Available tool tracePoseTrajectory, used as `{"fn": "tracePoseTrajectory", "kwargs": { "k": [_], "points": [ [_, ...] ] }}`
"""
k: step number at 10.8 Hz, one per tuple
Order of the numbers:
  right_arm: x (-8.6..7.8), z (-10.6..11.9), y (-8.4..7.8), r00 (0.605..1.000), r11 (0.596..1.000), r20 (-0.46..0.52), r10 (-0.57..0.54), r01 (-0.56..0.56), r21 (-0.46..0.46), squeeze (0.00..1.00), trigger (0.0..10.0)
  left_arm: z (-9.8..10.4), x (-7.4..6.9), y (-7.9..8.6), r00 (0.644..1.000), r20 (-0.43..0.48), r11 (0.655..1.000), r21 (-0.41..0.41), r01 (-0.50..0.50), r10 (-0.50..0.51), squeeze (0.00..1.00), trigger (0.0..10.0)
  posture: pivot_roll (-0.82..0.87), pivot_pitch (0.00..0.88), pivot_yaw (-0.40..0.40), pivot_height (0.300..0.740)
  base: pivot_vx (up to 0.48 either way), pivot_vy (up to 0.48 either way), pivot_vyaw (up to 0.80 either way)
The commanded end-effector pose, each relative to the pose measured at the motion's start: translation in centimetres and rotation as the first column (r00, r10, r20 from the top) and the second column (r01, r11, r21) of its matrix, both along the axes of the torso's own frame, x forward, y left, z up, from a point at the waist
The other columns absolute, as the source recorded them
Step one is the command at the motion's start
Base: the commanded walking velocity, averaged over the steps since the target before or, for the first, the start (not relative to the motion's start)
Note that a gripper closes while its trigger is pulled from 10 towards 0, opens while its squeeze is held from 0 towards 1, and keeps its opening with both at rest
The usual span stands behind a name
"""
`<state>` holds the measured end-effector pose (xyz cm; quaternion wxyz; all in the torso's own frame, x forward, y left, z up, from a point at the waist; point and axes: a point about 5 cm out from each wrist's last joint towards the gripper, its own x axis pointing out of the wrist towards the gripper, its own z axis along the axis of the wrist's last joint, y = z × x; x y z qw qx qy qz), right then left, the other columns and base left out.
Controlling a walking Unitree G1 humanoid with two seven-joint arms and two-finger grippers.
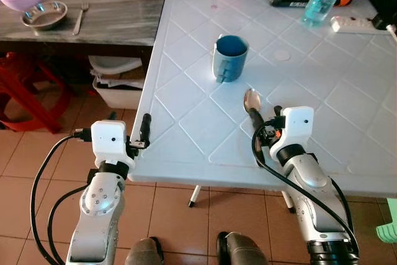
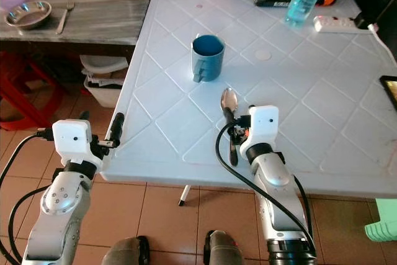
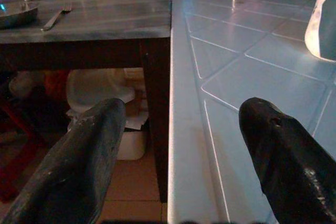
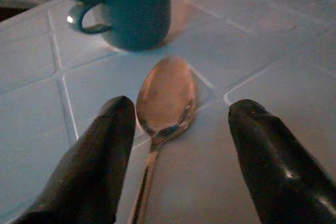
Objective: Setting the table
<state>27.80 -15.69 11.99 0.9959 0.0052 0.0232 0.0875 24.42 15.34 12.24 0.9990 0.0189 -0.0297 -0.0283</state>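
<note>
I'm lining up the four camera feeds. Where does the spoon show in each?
Left eye view: spoon lies on the white table, just ahead of the right gripper.
Right eye view: same spot, lower centre.
Left wrist view: cannot make it out.
Right wrist view: centre, between the open fingers.
Shared landmark: the blue mug, beyond the spoon.

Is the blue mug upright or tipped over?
Upright. The blue mug stands on its base on the white table, open mouth facing up, handle at its side. Cannot tell whether it holds liquid.

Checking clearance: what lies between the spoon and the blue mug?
Only bare white table, seen in the left eye view, between spoon and mug.
</note>
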Motion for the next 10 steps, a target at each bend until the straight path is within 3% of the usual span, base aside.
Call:
{"fn": "tracePoseTrajectory", "kwargs": {
  "k": [1,5,8,9,10],
  "points": [
    [-0.2,0.2,0.2,1.0,1.0,-0.003,0.025,-0.025,0.007,0.0,10.0,0.1,-0.3,0.1,1.0,-0.004,1.0,0.011,0.013,-0.013,0.0,10.0,-0.02,0.201,0.025,0.74,0.0,0.0,0.0],
    [0.1,-0.1,0.7,0.997,0.998,-0.044,0.066,-0.066,0.013,0.0,10.0,0.1,-0.3,-0.1,1.0,-0.013,1.0,0.007,0.023,-0.023,0.0,10.0,-0.01,0.205,0.023,0.74,0.0,0.0,0.0],
    [-0.6,-1.2,1.7,0.99,0.996,-0.106,0.093,-0.091,0.022,0.0,10.0,0.1,-0.3,-0.3,0.999,-0.022,0.999,0.005,0.04,-0.04,0.0,10.0,-0.02,0.21,0.024,0.74,0.0,0.0,0.0],
    [-0.3,-0.9,1.7,0.99,0.995,-0.101,0.094,-0.092,0.028,0.0,5.0,0.0,-0.3,-0.3,0.999,-0.024,0.999,0.004,0.043,-0.043,0.0,10.0,-0.02,0.21,0.024,0.74,0.0,0.0,0.0],
    [-0.2,-0.9,1.6,0.99,0.996,-0.114,0.086,-0.084,0.019,0.0,2.5,0.0,-0.3,-0.3,0.999,-0.024,0.999,0.003,0.044,-0.044,0.0,10.0,-0.01,0.213,0.019,0.74,0.0,0.0,0.0]
  ]
}}
